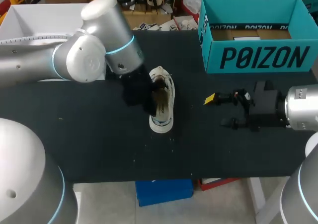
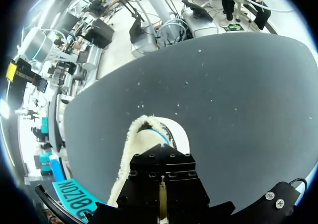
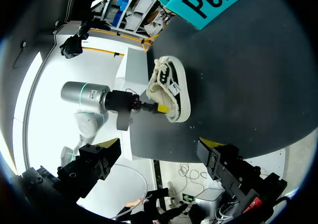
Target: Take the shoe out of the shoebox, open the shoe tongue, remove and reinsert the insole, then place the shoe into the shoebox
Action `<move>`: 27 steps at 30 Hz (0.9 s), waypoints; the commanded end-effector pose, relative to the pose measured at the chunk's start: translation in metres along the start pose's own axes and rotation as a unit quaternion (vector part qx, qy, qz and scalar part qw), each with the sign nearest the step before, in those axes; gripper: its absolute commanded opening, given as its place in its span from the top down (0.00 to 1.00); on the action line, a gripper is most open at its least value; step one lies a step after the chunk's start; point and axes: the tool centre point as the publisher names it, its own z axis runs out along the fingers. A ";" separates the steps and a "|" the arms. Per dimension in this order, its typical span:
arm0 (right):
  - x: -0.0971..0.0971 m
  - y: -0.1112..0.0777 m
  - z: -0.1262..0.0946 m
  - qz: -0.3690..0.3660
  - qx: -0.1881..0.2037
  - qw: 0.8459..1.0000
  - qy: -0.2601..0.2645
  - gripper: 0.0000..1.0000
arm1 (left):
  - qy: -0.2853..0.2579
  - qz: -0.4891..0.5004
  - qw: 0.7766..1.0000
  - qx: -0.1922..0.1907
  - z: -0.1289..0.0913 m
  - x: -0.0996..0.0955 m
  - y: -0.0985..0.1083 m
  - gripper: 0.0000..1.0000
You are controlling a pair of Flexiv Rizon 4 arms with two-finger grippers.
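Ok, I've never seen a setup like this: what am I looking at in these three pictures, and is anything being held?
These are two robot arms at a black table, each ending in a two-fingered pincer with yellow tips. One picture looks down from above and behind; the two round ones come from cameras on the arms' wrists. A white shoe sits on the table, out of the open teal shoebox at the far right. The left pincer is at the shoe's opening; whether it grips cannot be seen. The right pincer is open, empty and apart from the shoe.
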 end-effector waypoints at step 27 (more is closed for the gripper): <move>0.000 0.000 0.000 0.000 0.000 1.000 -0.001 0.00 | 0.040 0.000 0.999 0.027 0.045 -0.009 0.017 1.00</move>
